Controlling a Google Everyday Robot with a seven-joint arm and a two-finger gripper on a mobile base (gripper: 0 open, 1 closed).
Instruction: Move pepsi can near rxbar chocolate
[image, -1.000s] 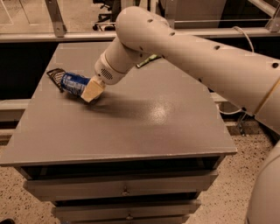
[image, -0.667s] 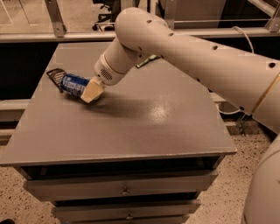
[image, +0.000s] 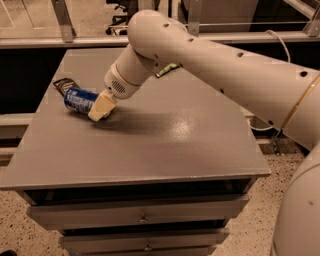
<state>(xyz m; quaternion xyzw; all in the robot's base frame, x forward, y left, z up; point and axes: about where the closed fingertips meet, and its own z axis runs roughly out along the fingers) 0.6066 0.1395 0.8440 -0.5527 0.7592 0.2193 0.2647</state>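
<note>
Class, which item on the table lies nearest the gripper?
The blue pepsi can, on its side at the gripper; the black rxbar chocolate lies beyond it, the green packet farther back.

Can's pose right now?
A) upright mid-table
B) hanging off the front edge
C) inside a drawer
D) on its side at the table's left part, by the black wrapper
D: the can lies on its side on the left part of the table, beside the black wrapper, with the gripper at the can's end away from the wrapper.
</note>
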